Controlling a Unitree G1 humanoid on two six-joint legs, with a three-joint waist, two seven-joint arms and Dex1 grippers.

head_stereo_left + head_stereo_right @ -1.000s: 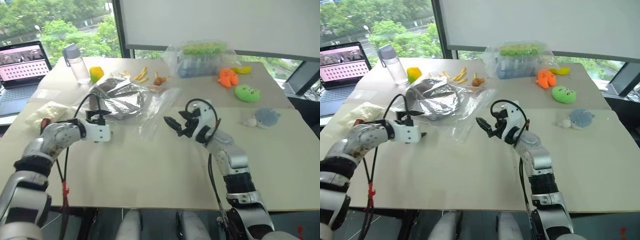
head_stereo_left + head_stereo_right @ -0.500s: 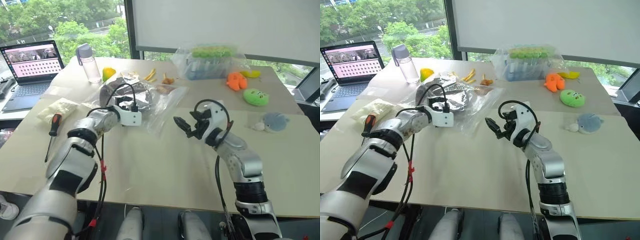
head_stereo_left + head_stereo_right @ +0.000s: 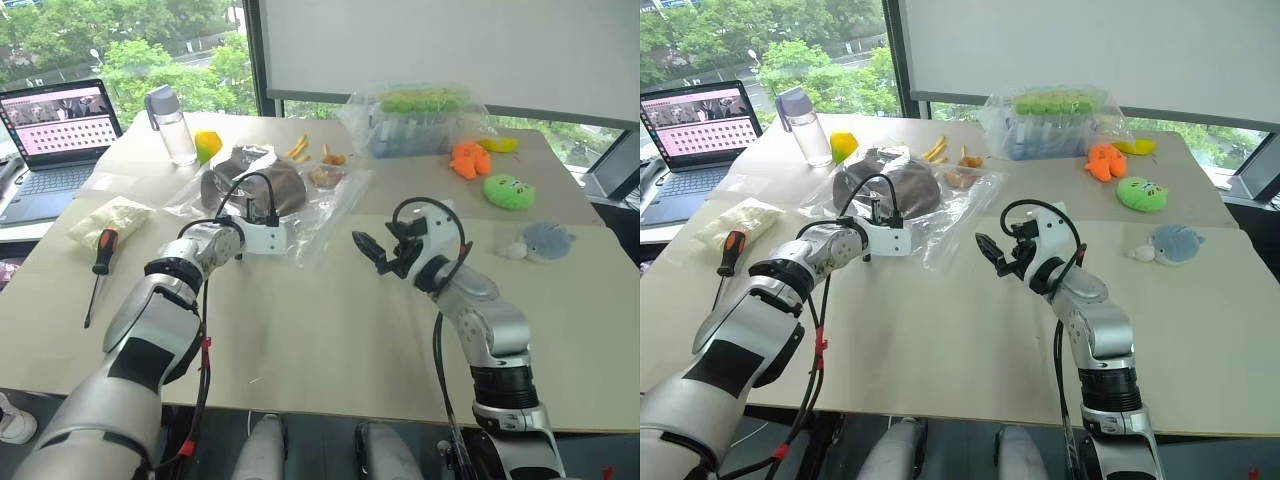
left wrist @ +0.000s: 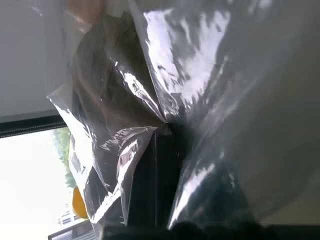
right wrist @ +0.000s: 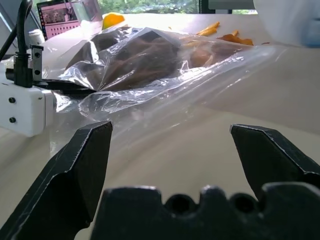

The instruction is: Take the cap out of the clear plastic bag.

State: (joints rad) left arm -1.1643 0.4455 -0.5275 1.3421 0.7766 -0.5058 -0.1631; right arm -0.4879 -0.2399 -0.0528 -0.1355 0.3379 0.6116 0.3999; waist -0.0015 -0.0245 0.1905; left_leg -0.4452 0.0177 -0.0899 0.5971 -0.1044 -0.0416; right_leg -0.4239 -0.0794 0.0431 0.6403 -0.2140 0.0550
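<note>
Brown cap (image 3: pixel 255 180), crinkly clear plastic bag (image 3: pixel 325 205)

No text, label, brand or number can be read; the laptop screen (image 3: pixel 55 112) at the table's far left shows small rows too fine to read.

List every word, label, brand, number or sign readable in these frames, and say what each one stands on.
No text can be read anywhere.
The open grey laptop shows a pink screen with rows of small dark marks, too small to read.
The clear plastic water bottle with a grey cap bears no legible label.
The clear plastic bag with the dark brown fabric cap inside is unprinted.
</note>
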